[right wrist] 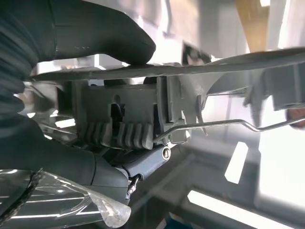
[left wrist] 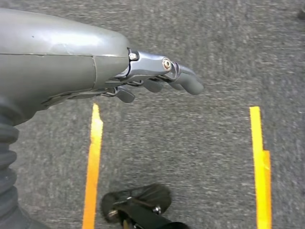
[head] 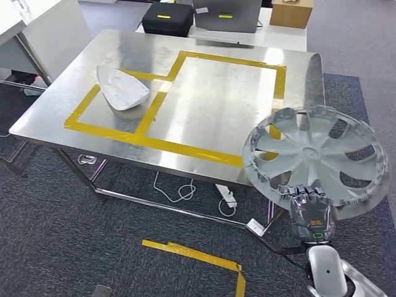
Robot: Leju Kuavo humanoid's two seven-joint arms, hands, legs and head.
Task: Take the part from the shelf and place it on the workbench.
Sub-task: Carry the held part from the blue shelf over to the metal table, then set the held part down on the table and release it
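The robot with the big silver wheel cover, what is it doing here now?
The robot's right hand grips a silver wheel cover by its rim, holding it roughly flat over the near right corner of the metal workbench. It is not set down yet. A white part already lies in the smaller yellow-taped box. The left hand hangs over the carpet, holding nothing.

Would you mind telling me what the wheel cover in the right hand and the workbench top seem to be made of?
Wheel cover: likely silver-painted moulded plastic, given its thin spokes and ribbed clips, with a wire ring behind. Workbench top: apparently brushed sheet metal, showing dull streaky reflections. The right hand grips the cover's rim.
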